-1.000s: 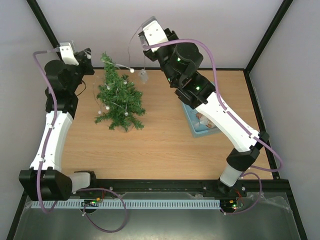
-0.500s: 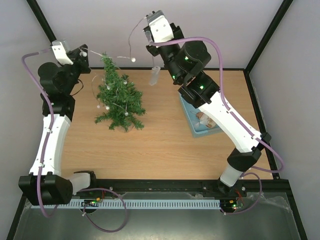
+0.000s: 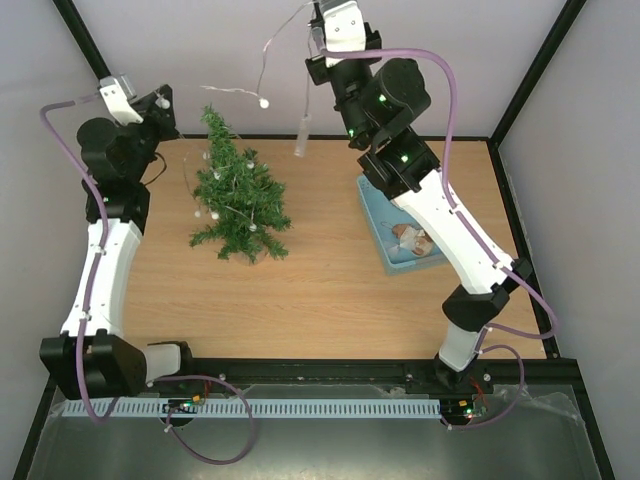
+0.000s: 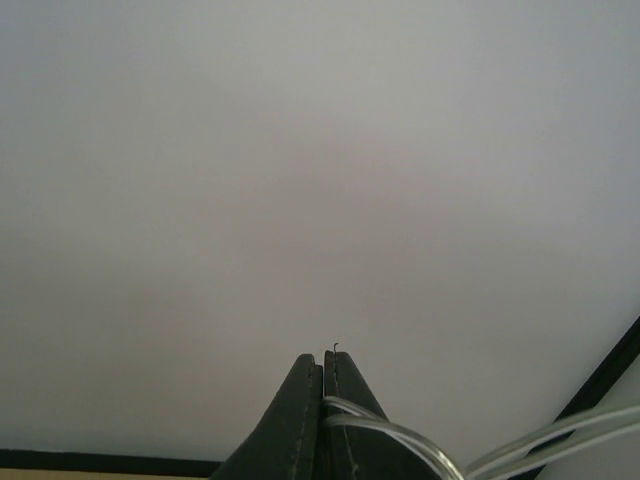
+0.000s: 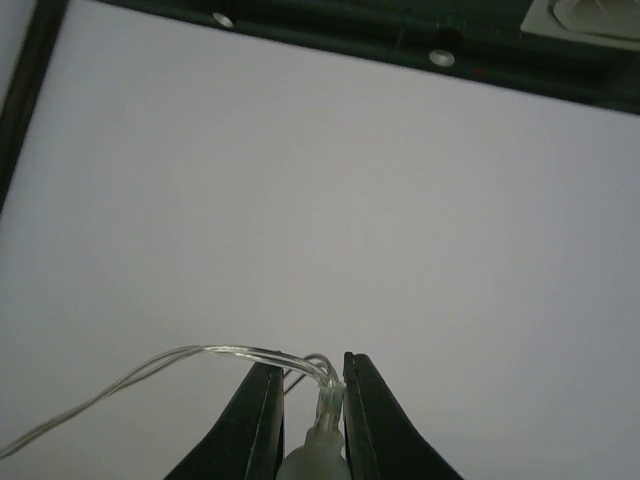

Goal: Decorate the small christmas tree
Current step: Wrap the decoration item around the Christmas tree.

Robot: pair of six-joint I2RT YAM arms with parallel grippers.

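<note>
The small christmas tree (image 3: 240, 200) stands on the back left of the wooden table (image 3: 330, 300), with a clear-wired light string (image 3: 262, 100) and its white bulbs partly draped over it. My left gripper (image 3: 166, 101) is up beside the treetop on its left. In the left wrist view it (image 4: 322, 355) is shut on the clear wire (image 4: 400, 432). My right gripper (image 3: 314, 32) is raised high behind the table; in the right wrist view it (image 5: 308, 365) is shut on a frosted bulb (image 5: 314, 455) of the string. A pale cylinder (image 3: 300, 140) dangles below it.
A light blue tray (image 3: 385, 215) holding small ornaments lies on the right side of the table under the right arm. Black frame posts run up both back corners. Both wrist views show mostly the pale wall.
The right gripper has risen and shifted right toward the back wall, carrying the string and the dangling cylinder along. The left gripper has drawn slightly left, away from the treetop.
</note>
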